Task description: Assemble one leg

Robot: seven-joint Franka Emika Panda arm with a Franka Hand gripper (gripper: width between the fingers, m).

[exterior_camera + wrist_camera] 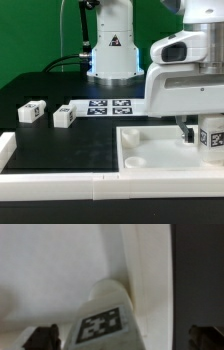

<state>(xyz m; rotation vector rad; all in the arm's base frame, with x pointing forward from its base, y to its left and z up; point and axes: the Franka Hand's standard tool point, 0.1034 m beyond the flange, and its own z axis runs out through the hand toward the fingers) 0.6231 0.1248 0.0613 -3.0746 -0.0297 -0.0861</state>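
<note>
Hovering over the white panel point(150, 152), the Panda arm's gripper point(125, 339) hangs with its jaws spread wide, clasping nothing. In the wrist view the two dark fingertips point(44, 336) stand well apart, and the leg point(100, 321) sits in the gap between them, clear of both, closer to one finger than to the other. That leg, a stubby white block with a rounded far end and a black-and-white square tag on its near face, rests inside the panel, just beside one of its raised rims; whether it touches the rim cannot be told. Seen from the exterior view, the same leg shows at that view's right edge, tag facing the camera, tucked under the arm's bulky white hand point(185, 75). Two more legs sit on the black table point(60, 140) towards the exterior view's left, well apart from the panel: the first spare leg point(32, 112) farther left, the second spare leg point(65, 116) near it. Behind them the marker board point(108, 105) lies flat in front of the arm's base point(110, 45). A white rail point(60, 185) runs along the table's near edge
</note>
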